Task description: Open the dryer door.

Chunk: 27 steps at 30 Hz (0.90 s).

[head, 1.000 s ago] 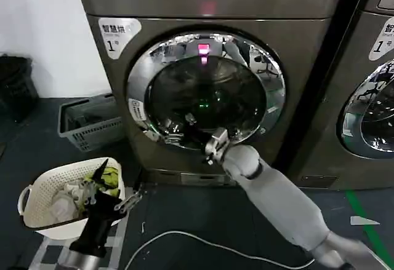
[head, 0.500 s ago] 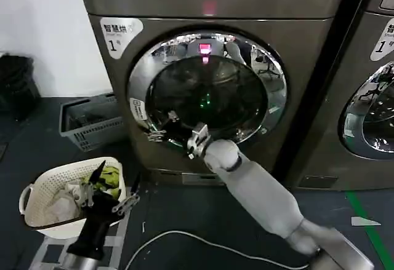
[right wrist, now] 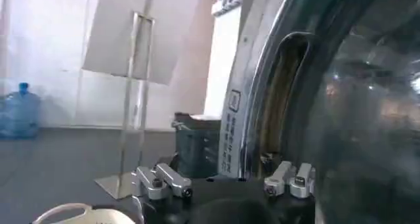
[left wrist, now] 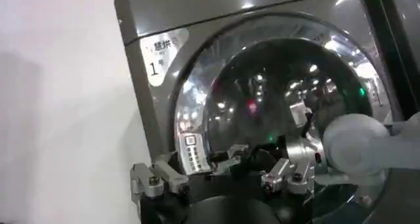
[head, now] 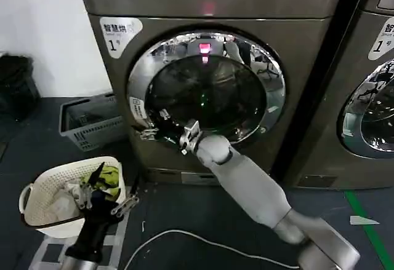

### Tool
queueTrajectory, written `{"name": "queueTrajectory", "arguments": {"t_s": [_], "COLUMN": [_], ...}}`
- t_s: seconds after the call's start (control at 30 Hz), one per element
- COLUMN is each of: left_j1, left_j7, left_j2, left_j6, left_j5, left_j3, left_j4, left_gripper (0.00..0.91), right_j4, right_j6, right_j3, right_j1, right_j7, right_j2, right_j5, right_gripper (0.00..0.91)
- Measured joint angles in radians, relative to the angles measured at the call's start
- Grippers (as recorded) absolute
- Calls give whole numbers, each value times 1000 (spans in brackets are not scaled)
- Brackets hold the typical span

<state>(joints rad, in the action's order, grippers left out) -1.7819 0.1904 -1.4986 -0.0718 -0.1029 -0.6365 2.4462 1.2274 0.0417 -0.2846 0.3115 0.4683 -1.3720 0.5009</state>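
The right arm stretches from the lower right to frame centre, its pincer [head: 161, 130] spread. The left pincer [head: 108, 195] hangs lower left, spread.

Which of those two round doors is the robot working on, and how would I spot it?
Find the big bronze-grey dryer beside the white wall, with a "1" sticker at its upper corner. Its dryer door is the full chrome ring around dark glass. Unlike the neighbouring door, cut off at the edge, the right gripper reaches its lower rim.

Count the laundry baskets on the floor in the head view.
2. A white basket holding clothes sits on the floor at the robot's left, just behind the left gripper. A grey basket stands farther back, beside the dryer. Others may lie outside the frame.
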Motion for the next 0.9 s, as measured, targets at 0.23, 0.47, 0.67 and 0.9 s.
{"name": "queueTrajectory", "arguments": {"t_s": [0.23,0.47,0.67,0.9], "left_j1": [4,16,15,39], "left_j7": [0,-1,-1,-1], "left_j2": [3,9,9,19], "left_j6": [0,7,9,29], "left_j5": [4,26,32,94], "left_j3": [-16,-54,-76,-132], "left_j4": [0,0,7,0], "left_gripper": [907,907,907,907], "right_j4": [15,38,43,106], "right_j6": [67,123,184,190], "right_j3": [-31,-85,-111,-89], "right_j1": [-21,-45,-53,-17], "right_j7": [111,215,343,547], "right_j2": [39,87,122,191], "right_j5": [19,31,108,202], "right_gripper": [907,907,907,907]}}
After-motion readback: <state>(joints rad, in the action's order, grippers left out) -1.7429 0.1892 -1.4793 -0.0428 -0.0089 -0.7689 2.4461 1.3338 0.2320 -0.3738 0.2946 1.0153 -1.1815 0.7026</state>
